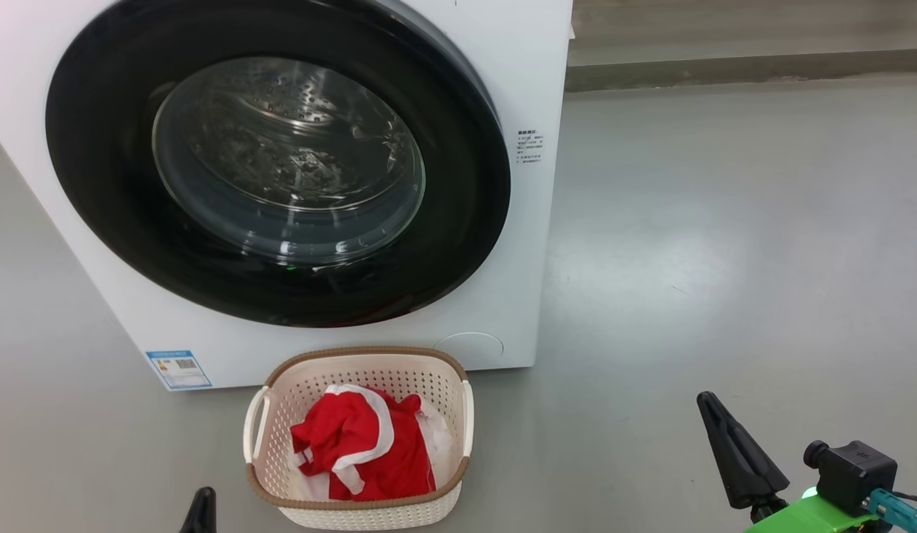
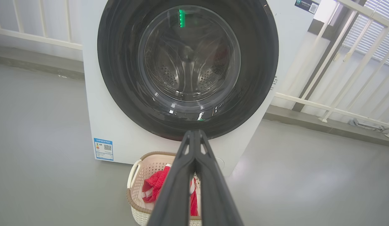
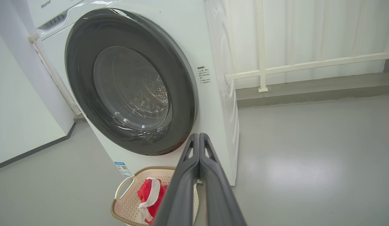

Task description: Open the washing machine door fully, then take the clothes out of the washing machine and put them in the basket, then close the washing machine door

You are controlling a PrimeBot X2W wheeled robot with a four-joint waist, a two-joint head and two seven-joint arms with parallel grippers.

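The white washing machine stands ahead with its black-rimmed round door flat against the front; the steel drum shows through the glass. On the floor before it sits the cream basket holding the red and white clothes. My left gripper is shut and empty, well back from the door, nearer to me than the basket. My right gripper is shut too, off to the machine's right. In the head view the right gripper is at lower right, the left fingertip at the bottom edge.
Grey floor spreads to the right of the washing machine. A white railing and low ledge run along the back wall. A white wall panel stands at the machine's left side. A blue label marks the washer's lower left corner.
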